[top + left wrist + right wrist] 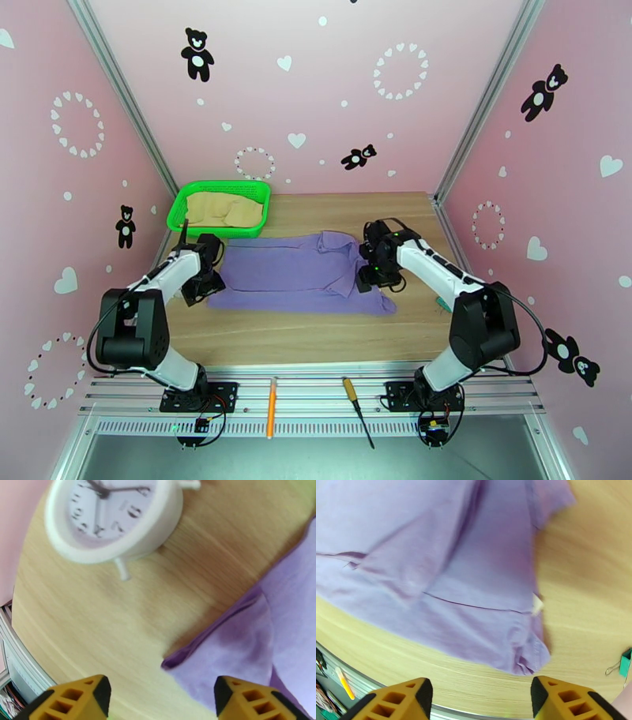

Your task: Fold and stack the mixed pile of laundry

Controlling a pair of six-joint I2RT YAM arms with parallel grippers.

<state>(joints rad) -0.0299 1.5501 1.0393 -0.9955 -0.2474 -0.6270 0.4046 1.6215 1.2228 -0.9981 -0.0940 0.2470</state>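
Between the 2 yellow fingertips [98,693] of your left gripper [162,698] you have a wide gap with nothing in it. They hang over the bare wooden table [98,618]. A corner of the lavender shirt [252,649] lies just ahead, toward the gripper's right. Farther ahead on its left stands a white alarm clock [114,515].

Your right gripper [482,698] also stands wide and empty, with the shirt's lower edge just ahead of it. A green binder clip [626,667] sits off to its right. The shirt lies spread between both grippers. Beyond the left one, the tan garment [225,209] lies in the green basket [178,207].
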